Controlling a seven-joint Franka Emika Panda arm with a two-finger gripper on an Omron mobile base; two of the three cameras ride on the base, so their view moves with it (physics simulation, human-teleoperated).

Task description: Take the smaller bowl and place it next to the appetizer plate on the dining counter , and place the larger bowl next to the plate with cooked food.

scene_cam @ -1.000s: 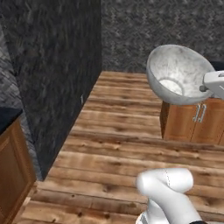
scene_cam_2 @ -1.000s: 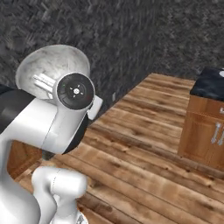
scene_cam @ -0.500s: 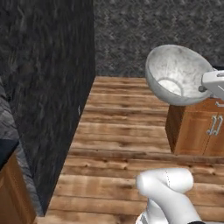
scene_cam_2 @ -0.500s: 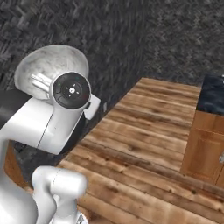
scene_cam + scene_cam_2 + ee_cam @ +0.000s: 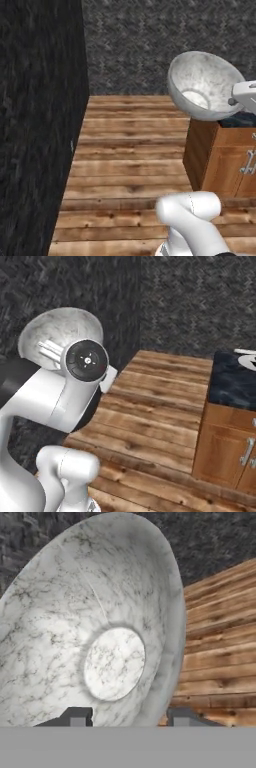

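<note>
The gripper clamps the rim of the larger bowl, one finger inside and one outside. The bowl hangs tilted in the upper right of the left base view, above the wooden floor, beside the dining counter.

The 2 base views look forward and down from behind the arm, sharing the wood floor and bowl; the hand view sits close inside the bowl.
</note>
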